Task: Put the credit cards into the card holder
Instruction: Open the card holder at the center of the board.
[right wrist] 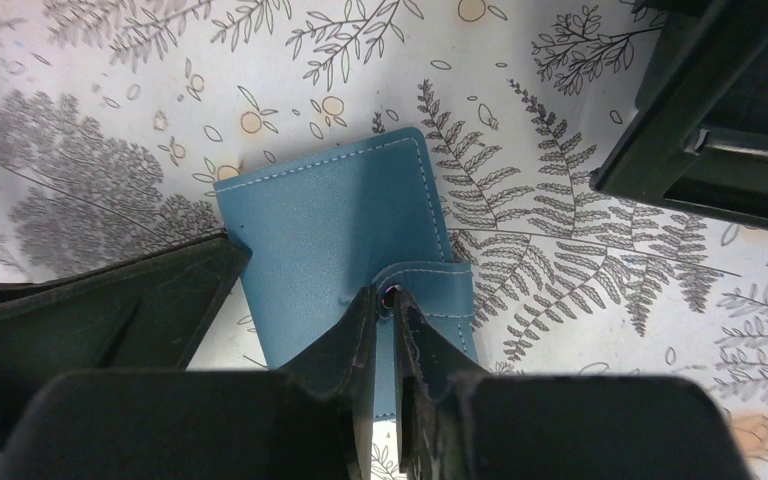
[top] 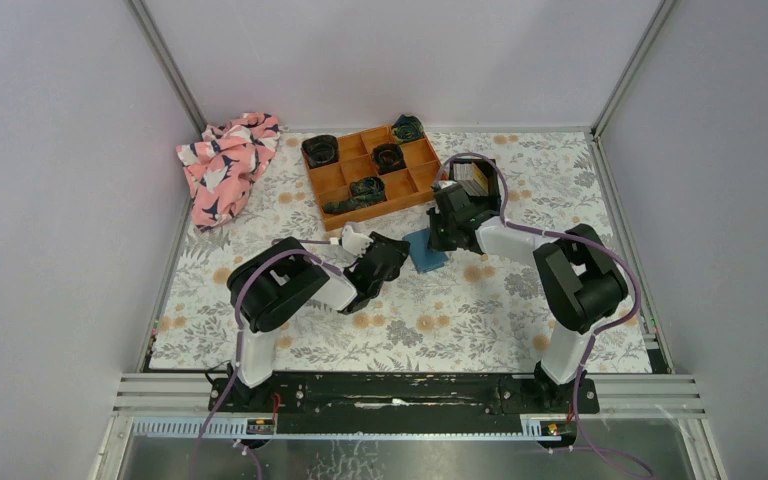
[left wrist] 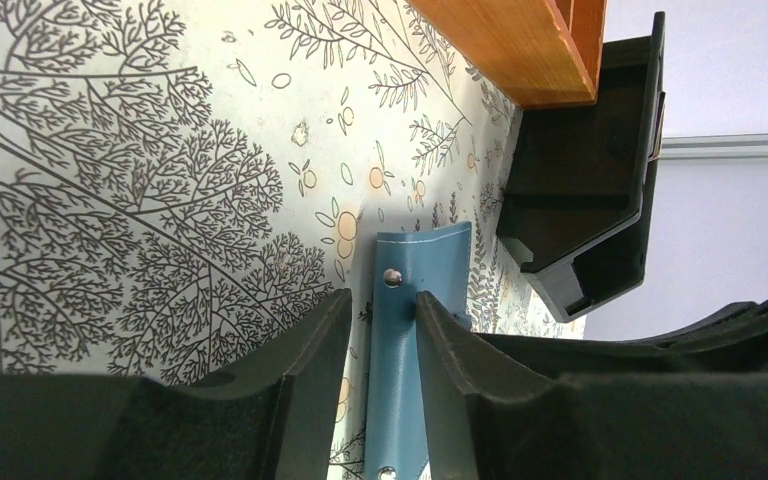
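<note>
Cards (top: 471, 177) sit in black bin (left wrist: 580, 190); right hand (right wrist: 392, 295) pinches card holder (right wrist: 330, 220), left hand (left wrist: 384, 297) partly shut.

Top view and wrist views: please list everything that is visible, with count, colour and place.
cloth: one, pink patterned, far left.
tray: one, orange, far centre.
dark items: about four, in tray compartments.
bin: one, black, right of tray.
cards: one stack, pale, in bin.
holder: one, teal, centre, flat on table.
table: one, floral cover, under everything.
left gripper: one, black, astride holder's edge.
right gripper: one, black, pinching holder.
</note>
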